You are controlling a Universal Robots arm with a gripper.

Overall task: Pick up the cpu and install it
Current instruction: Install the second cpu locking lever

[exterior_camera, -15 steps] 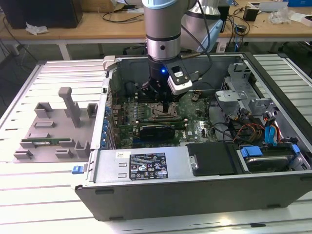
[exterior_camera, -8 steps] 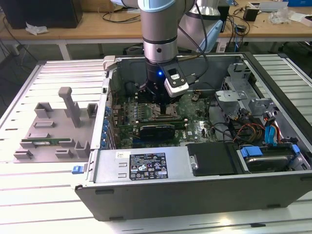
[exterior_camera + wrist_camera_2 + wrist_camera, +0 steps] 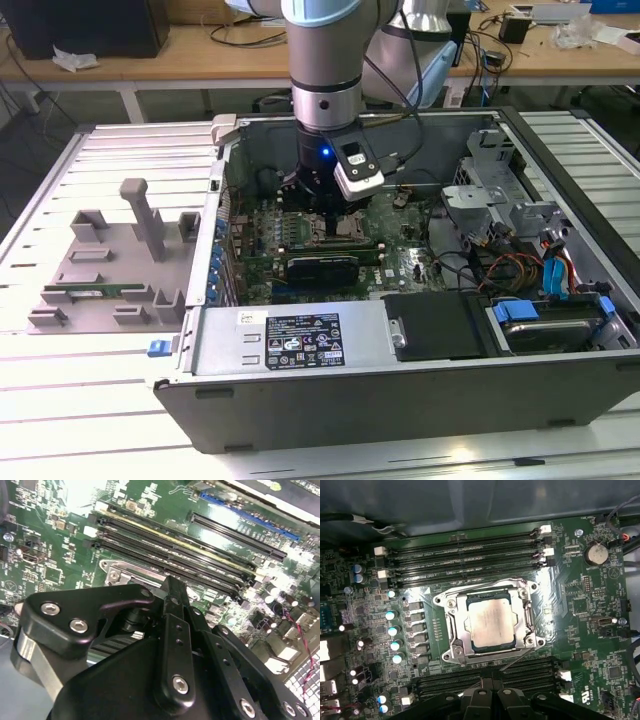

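Placement stage of the CPU installation. You see the cpu (image 3: 490, 621) at the centre of the first wrist view, lying flat inside the socket frame (image 3: 451, 630) on the motherboard (image 3: 590, 605), so pickup and seating appear done; whether the frame is latched you cannot judge. Your gripper (image 3: 492, 692) sits at the bottom centre of that view, its links drawn together so the fingers look narrow, gripping nothing and clear of the chip. In the exterior view the arm (image 3: 322, 90) reaches down from the upper centre into the open computer case (image 3: 400, 380). Memory slots (image 3: 465, 555) run above the socket and further slots lie below it, while capacitors (image 3: 394, 630) stand at centre left. A grey parts fixture (image 3: 110, 270) rests at the left of the exterior view, well apart. Nothing visible blocks the socket.
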